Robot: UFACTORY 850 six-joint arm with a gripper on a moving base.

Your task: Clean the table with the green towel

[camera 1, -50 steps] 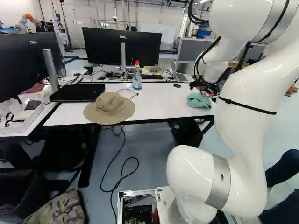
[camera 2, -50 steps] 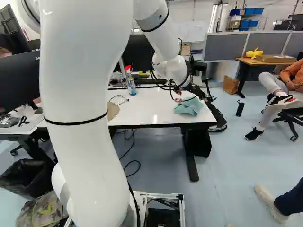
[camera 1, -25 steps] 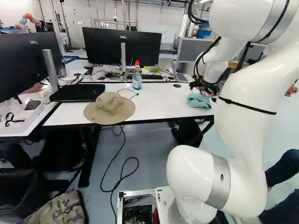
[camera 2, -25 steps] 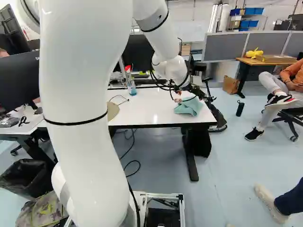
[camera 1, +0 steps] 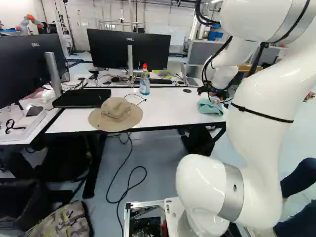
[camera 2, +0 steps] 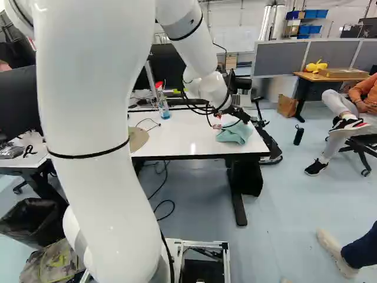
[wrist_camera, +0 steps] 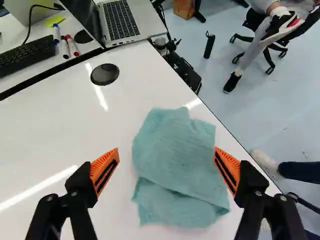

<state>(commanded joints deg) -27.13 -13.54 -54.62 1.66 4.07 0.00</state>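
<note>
Towel [wrist_camera: 175, 155] lies rumpled on the table [wrist_camera: 55, 130] near its edge, below the open hand [wrist_camera: 167, 152]; recommended: descend centred until both fingers straddle the folds, then close firmly, without scraping, before wiping.

Your white arm [camera 2: 97, 194], glossy and rounded, ends in a black gripper [camera 2: 230, 122].
Behind the gripper you have looping black cables [camera 1: 204, 74]; farther back, a thin black strap [camera 2: 88, 152] and a silver band [camera 1: 232, 192] at a joint. On the gripper itself, your two black fingers wear wedge-shaped, ribbed orange pads [wrist_camera: 102, 166] with black strips, and metal screws [wrist_camera: 258, 193] behind them.
</note>
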